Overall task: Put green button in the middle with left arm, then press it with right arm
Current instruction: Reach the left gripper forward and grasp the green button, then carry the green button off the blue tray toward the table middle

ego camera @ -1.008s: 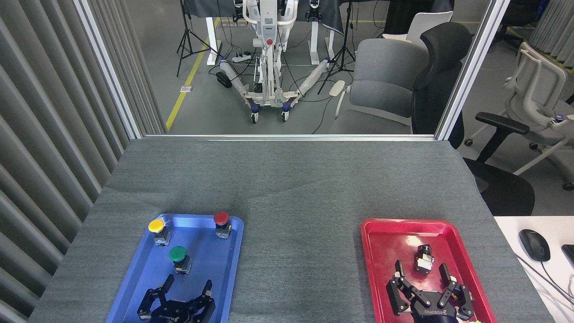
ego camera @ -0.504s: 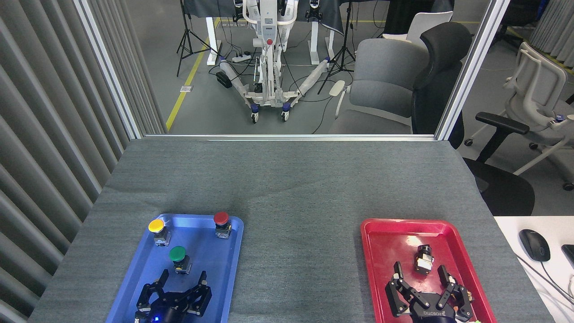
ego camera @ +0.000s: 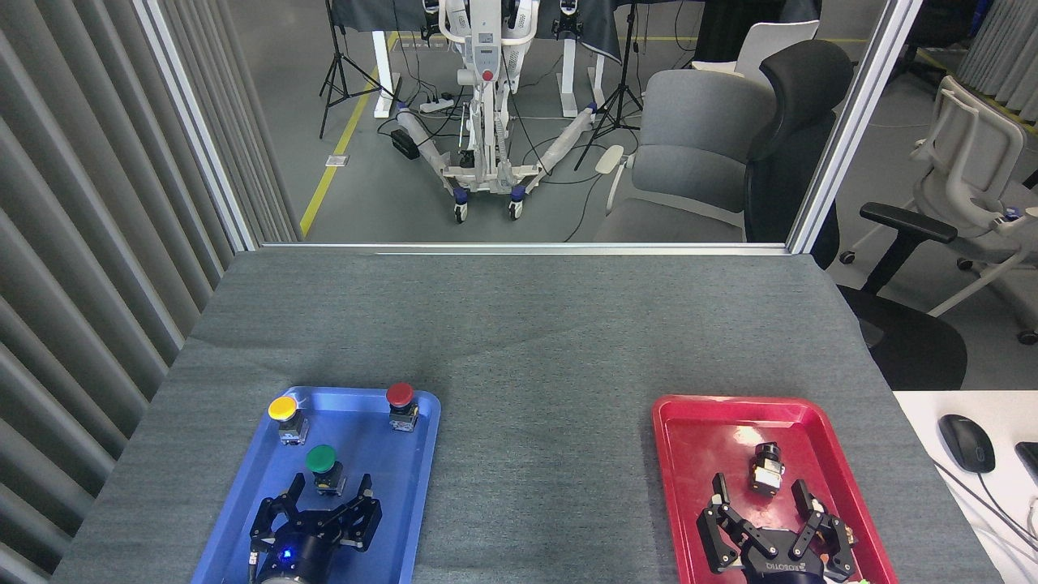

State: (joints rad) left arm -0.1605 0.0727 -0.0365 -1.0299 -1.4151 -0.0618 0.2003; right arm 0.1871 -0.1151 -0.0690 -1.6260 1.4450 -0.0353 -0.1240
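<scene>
The only writing that reads is the white "ROBOTIQ" on the right gripper (ego camera: 761, 487), seen upside down on its black wrist; the left gripper (ego camera: 328, 488) shows no lettering from here, only a small blue light on its body. The green button (ego camera: 323, 465) stands upright in the blue tray (ego camera: 243, 503), nearer than the yellow button (ego camera: 284, 414) and red button (ego camera: 401, 402) at the tray's far end. The left gripper's fingers (ego camera: 297, 488) are spread apart, their tips reaching either side of the green button's base, just short of it; contact cannot be told. The right gripper hangs over the red tray (ego camera: 697, 422) with fingers spread, a small dark part (ego camera: 766, 469) lying between and just beyond its tips. The middle (ego camera: 543, 381) of the grey table is bare. Against a second ago, the left gripper has advanced toward the green button, its fingers now closer together; the right gripper has barely shifted, and no button has moved.
</scene>
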